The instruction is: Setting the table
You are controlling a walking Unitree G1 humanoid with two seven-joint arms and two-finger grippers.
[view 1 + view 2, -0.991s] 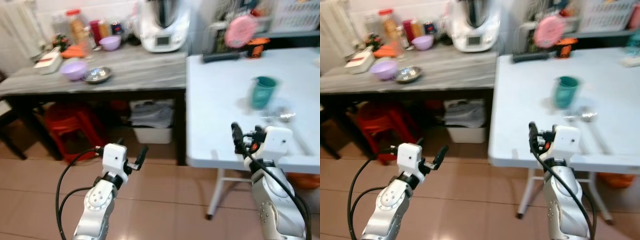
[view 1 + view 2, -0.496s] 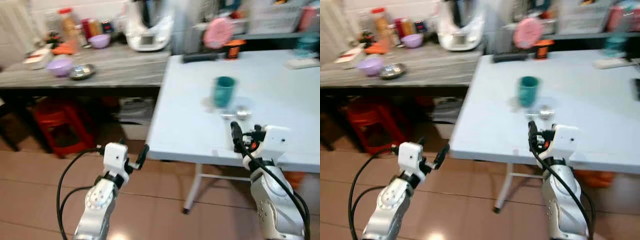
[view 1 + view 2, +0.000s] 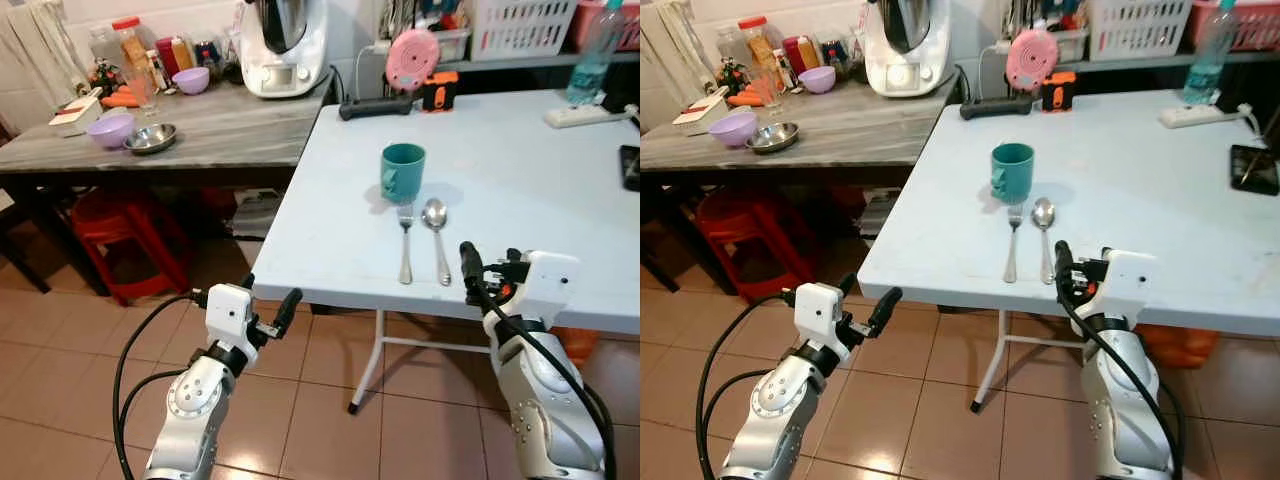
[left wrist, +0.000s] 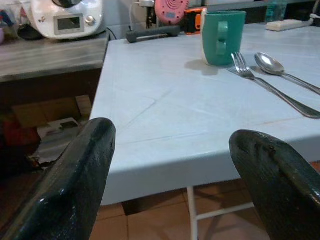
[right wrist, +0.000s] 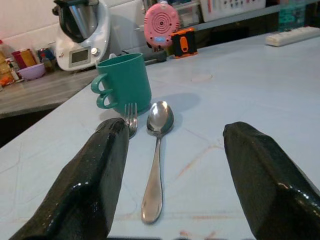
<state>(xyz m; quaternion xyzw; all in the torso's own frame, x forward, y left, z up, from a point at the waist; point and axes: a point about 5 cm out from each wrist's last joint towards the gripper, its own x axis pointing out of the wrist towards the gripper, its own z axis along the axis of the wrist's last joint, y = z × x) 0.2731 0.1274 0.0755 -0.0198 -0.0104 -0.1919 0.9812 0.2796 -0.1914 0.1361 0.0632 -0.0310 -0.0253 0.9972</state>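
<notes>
A pale blue worktop (image 3: 520, 190) on white folding legs (image 3: 372, 355) stands over a floor of reddish-brown tiles (image 3: 60, 400) with dark grout. To its left, touching or just beside it, runs a grey wood-grain counter (image 3: 200, 125) on a dark frame. Under the counter sit a red plastic stool (image 3: 125, 245) and a white bin (image 3: 877, 210), in shade. Behind the counter the wall (image 3: 190, 12) is white, with a pale cloth (image 3: 40, 45) hanging at the far left. The light is even and bright, with soft glare on the floor tiles.
</notes>
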